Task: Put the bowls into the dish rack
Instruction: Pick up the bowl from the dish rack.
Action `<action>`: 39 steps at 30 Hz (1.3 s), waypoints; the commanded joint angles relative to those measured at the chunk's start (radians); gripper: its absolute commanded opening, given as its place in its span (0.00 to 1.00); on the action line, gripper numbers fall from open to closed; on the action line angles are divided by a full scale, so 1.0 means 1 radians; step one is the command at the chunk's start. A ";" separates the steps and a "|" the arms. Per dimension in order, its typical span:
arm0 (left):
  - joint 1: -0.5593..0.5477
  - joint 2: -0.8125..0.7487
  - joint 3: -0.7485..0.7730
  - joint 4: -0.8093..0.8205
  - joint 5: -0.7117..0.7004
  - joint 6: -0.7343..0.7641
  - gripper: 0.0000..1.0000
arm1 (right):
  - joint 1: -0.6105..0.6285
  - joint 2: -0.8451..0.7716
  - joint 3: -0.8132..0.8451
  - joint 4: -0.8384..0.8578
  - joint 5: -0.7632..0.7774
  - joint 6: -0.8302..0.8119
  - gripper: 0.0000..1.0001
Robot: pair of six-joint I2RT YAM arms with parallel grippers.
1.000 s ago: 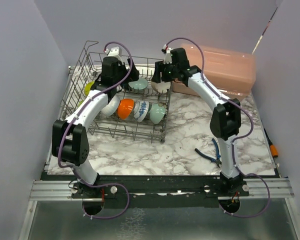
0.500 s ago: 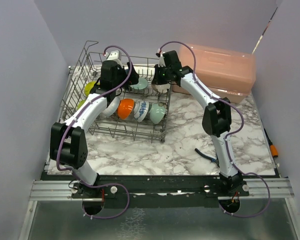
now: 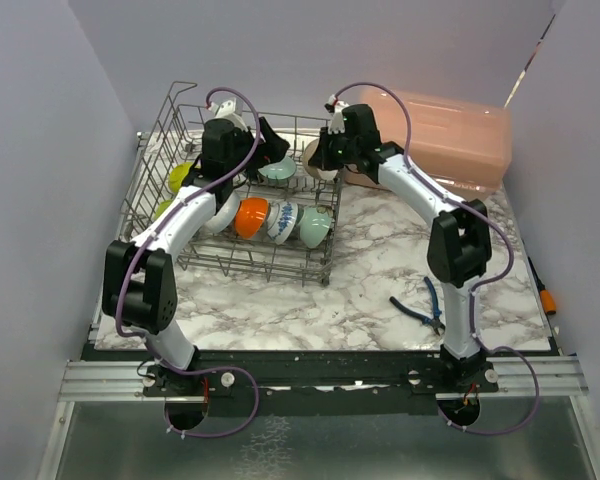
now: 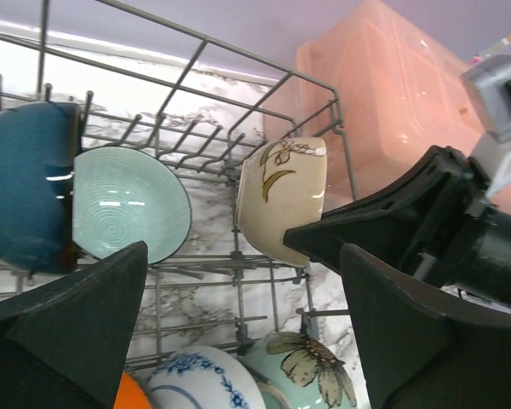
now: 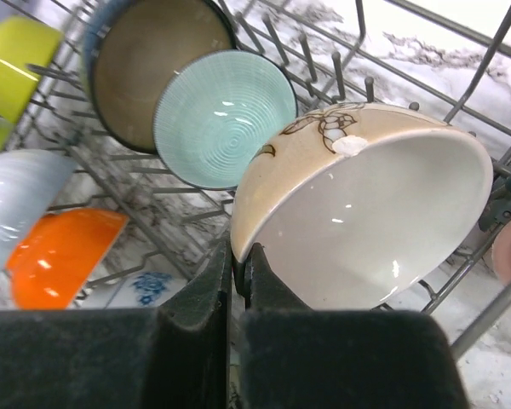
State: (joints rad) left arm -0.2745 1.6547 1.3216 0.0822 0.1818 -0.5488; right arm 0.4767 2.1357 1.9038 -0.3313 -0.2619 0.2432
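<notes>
**Held item.** The beige bowl (image 5: 358, 213) is gripped by its rim in the right end effector (image 5: 237, 256), which is clenched on the wall with one finger inside and one outside. The bowl is carried on edge at the far right corner of the dish rack (image 3: 255, 265). This attitude is judged to suit slotting it between the upright tines. Whether its lower edge is seated on the wires cannot be told.

**Left arm.** The left end effector (image 4: 243, 251) is released, the jaws spread wide with nothing between them. It hangs over the far row, close to the same bowl.

**Loaded items.** A pale teal bowl (image 5: 221, 115) is stood just left of the beige one, and a dark blue bowl (image 4: 21, 187) beyond it. In the near row an orange bowl (image 3: 251, 216) and a blue-patterned bowl (image 3: 283, 220) are seen on edge.

**Obstructions.** Clearance is limited by the tines, the corner wires of the rack and the nearby left arm. A pink box (image 3: 440, 135) is set just right of the rack. Pliers (image 3: 420, 305) are left on the worktop (image 3: 360, 270), well apart.
</notes>
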 commanded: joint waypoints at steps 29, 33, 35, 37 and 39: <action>-0.102 0.381 0.402 -0.271 0.087 -0.052 0.99 | -0.020 -0.177 -0.195 0.200 -0.385 0.000 0.00; -0.114 0.408 0.426 -0.304 0.104 -0.030 0.99 | -0.019 -0.182 -0.190 0.187 -0.382 -0.020 0.00; -0.120 0.418 0.434 -0.302 0.138 -0.031 0.99 | -0.019 -0.183 -0.190 0.186 -0.379 -0.027 0.00; -0.120 0.426 0.447 -0.302 0.175 -0.032 0.95 | -0.019 -0.183 -0.188 0.186 -0.372 -0.034 0.00; -0.120 0.432 0.461 -0.303 0.210 -0.037 0.90 | -0.019 -0.181 -0.179 0.177 -0.369 -0.043 0.00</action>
State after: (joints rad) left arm -0.3660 2.0377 1.7515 -0.1379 0.3023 -0.6243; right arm 0.4328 1.9980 1.6920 -0.1001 -0.5674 0.2085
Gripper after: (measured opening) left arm 0.937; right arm 0.028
